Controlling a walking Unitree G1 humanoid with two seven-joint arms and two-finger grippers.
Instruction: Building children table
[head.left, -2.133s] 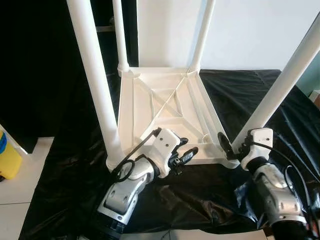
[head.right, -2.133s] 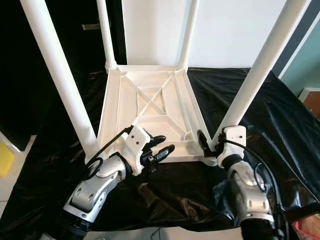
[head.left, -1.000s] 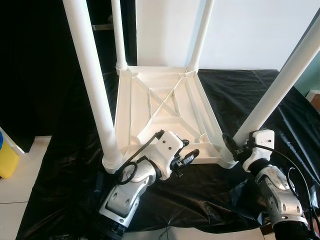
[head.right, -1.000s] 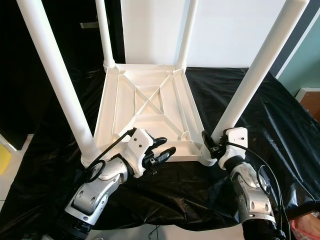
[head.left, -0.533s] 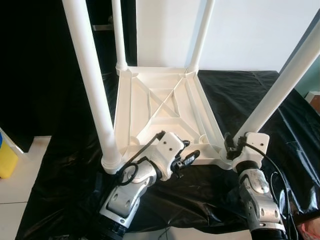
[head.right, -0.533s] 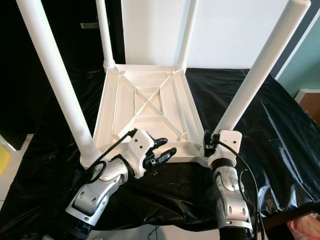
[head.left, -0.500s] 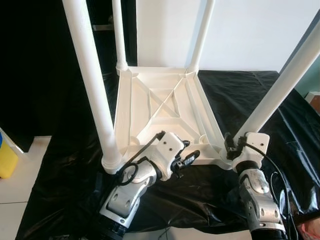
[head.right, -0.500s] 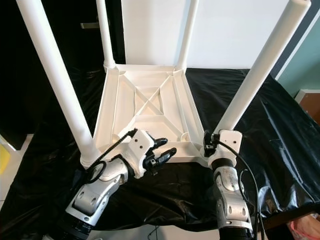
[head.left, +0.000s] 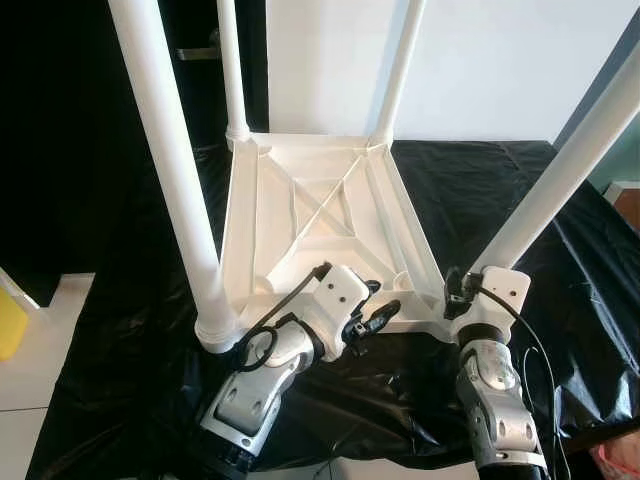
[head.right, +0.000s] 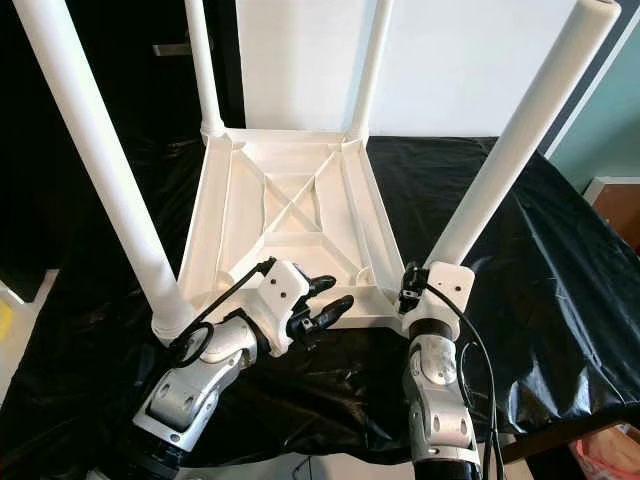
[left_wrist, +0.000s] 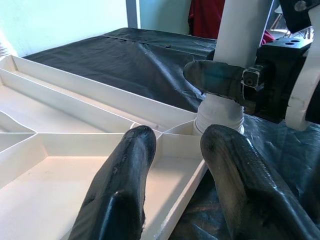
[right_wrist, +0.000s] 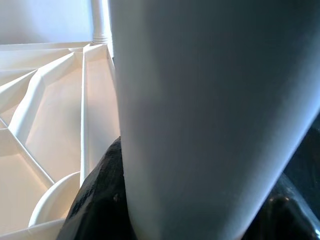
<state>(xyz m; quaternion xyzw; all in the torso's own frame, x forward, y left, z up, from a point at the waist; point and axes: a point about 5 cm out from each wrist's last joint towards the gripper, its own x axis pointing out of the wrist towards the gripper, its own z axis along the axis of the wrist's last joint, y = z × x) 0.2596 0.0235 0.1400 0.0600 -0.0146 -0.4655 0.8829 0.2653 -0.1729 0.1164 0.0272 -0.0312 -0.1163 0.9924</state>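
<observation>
Table (head.left: 320, 215), one, white ribbed plastic, upside down on crinkled black sheet (head.left: 470, 190); four round white legs upright. Left gripper (head.left: 372, 312) over near edge, fingers parted, holding nothing. Right gripper (head.right: 408, 287) clamped around near-right leg (head.right: 500, 165) base.

Upturned table (head.left: 320, 215) lies on sheet (head.left: 500, 190) before me, four legs up. Near-left leg (head.left: 170, 170) left of my left gripper (head.left: 372, 318), which hovers over near rim, fingers apart. My right gripper (head.right: 408, 285) at near-right corner, fingers either side of near-right leg (head.right: 520, 140) base. Far legs (head.left: 232, 70) beyond, wall (head.left: 500, 60) behind.
</observation>
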